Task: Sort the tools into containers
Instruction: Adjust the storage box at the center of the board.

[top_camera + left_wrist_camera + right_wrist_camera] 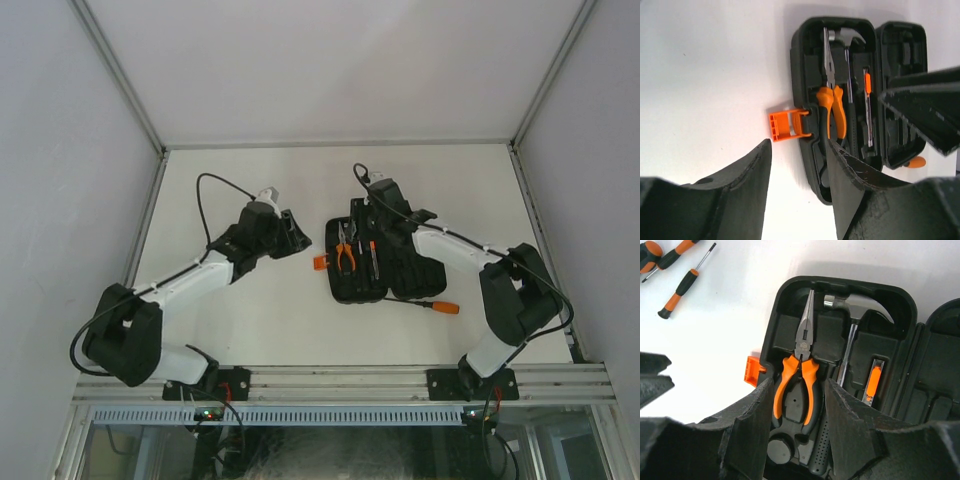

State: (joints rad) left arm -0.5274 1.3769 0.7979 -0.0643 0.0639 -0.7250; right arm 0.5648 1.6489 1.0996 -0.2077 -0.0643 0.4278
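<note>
Right claw (799,385) is spread, its fingers in the air above the open case. The pliers lie in the open case (900,305), with the hammer (860,302) beside them. Left claw (797,150) is spread, holding nothing, over the desk (705,75) near the latch (785,125). Loose screwdrivers (682,290) lie on the desk, apart from the case.

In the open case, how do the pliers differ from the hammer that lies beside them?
The pliers have orange handles, while the hammer shows a thin steel shaft. The pliers end in a long pointed nose, and the hammer ends in a broad head with a curved claw. Both lie flat in moulded slots of the black case, with their heads toward the same end.
</note>
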